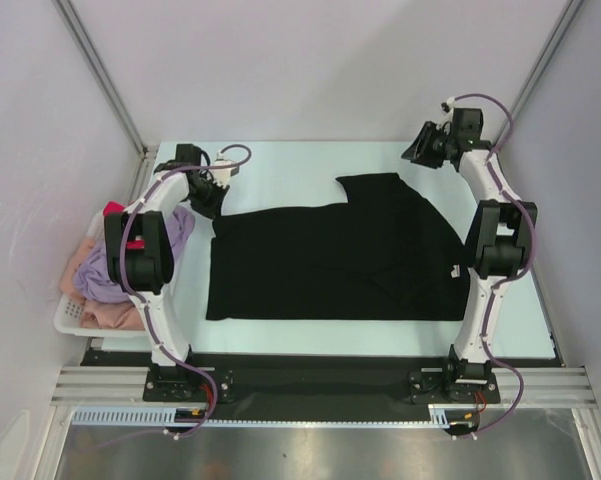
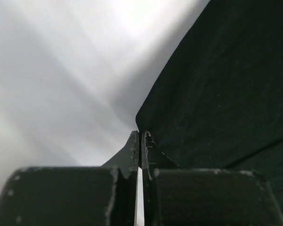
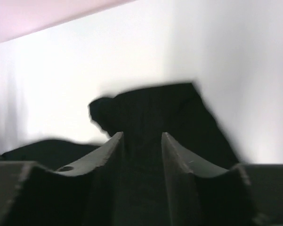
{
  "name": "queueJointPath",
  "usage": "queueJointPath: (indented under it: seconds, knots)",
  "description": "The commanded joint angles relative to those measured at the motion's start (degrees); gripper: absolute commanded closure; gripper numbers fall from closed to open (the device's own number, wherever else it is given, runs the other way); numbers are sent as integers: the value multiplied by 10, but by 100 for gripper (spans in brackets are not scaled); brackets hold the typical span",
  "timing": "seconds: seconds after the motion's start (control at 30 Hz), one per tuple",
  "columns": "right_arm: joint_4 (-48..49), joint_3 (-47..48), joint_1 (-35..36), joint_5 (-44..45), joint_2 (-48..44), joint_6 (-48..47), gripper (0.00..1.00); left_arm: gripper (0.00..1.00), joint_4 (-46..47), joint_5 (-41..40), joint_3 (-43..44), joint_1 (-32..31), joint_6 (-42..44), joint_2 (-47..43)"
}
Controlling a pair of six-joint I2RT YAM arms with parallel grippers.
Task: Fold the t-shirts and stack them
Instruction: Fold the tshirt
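Observation:
A large black t-shirt (image 1: 330, 262) lies spread across the pale table, with one part turned up toward the back right. My left gripper (image 1: 211, 196) is low at the shirt's back left corner. In the left wrist view its jaws (image 2: 140, 133) are shut, with the corner of the black cloth (image 2: 216, 84) meeting their tips. My right gripper (image 1: 418, 152) hangs raised at the back right, off the shirt. Its jaws (image 3: 141, 134) stand open with nothing between them, and the black shirt (image 3: 155, 108) lies beyond. Pale pink (image 1: 92, 278), lavender (image 1: 180, 226) and red (image 1: 113, 209) t-shirts lie bunched at the left.
A white lattice basket (image 1: 68, 316) sits off the table's left edge and holds the bunched shirts. Pale walls and slanted metal posts close in the back and both sides. Bare table (image 1: 280, 165) shows behind the black shirt.

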Motion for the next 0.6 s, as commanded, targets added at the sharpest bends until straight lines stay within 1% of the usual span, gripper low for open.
queueJointPath:
  seconds: [0.0,0.03,0.07,0.1,0.17,0.2,0.27,0.37,0.43,0.57]
  knots:
    - [-9,74,-13,20,77,4,55,100,21,10,13,-1,6,-8]
    - [-13,114,-13,23,95,8,53,100,23,11,14,-1,2,-8]
    - [-20,134,-14,25,133,12,52,100,25,11,13,-2,1,-10]
    - [-37,160,-14,26,152,15,50,100,27,12,13,-2,2,-11]
    - [-55,222,-13,23,188,23,50,99,26,7,15,-5,3,-12]
    - [-67,236,-12,16,215,24,49,100,23,5,16,-5,4,-13]
    - [-76,258,-7,13,235,24,49,100,21,0,14,-8,10,-14]
    - [-69,245,-4,5,249,27,49,100,25,-8,13,-11,11,-13]
    - [-56,230,-2,-16,253,32,49,100,24,-9,15,-12,9,-12]
    - [-56,228,7,-15,263,23,53,100,21,-9,17,-14,8,-12]
